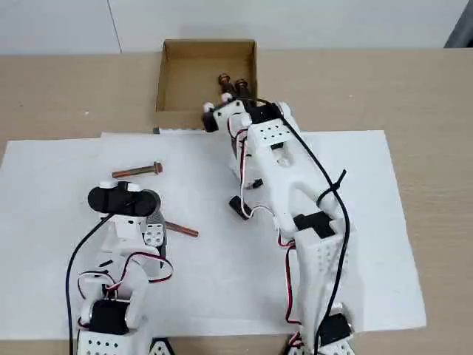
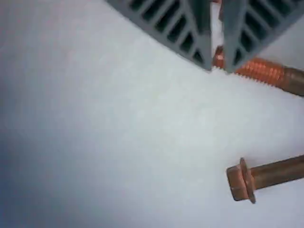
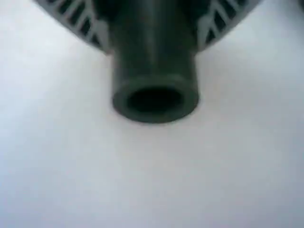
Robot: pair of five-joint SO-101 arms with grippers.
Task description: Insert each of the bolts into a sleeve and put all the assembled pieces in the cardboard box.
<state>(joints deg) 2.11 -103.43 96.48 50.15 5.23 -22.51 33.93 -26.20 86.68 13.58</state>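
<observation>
threaded copper bolt (image 2: 266, 71), hollow black sleeve (image 3: 154, 61)

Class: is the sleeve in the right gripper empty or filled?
Empty, as far as shows: the sleeve in the right gripper has a dark, hollow mouth, no bolt.

The right arm (image 1: 295, 185) crowds the cardboard box (image 1: 188, 81).
</observation>
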